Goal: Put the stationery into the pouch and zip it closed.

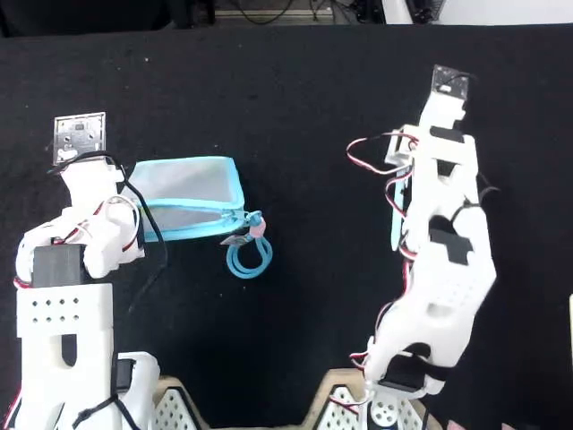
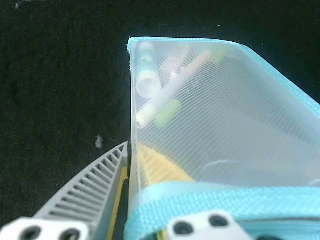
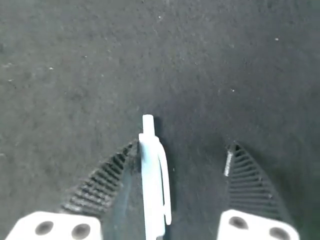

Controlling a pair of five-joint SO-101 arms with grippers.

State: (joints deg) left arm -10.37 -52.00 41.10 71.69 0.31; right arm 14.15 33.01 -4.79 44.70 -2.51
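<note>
My left gripper (image 1: 125,197) is clamped on one end of the pouch (image 2: 215,110), and I can see markers (image 2: 149,82) through the mesh. The right gripper (image 3: 183,147) is spread wide over the tabletop (image 3: 75,60), with the light blue pen (image 3: 152,175) between its fingers, right against one.

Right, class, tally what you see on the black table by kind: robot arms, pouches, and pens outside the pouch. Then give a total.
Robot arms: 2, the left arm and the right arm
Pouch: 1
Pen outside the pouch: 1
Total: 4
</note>
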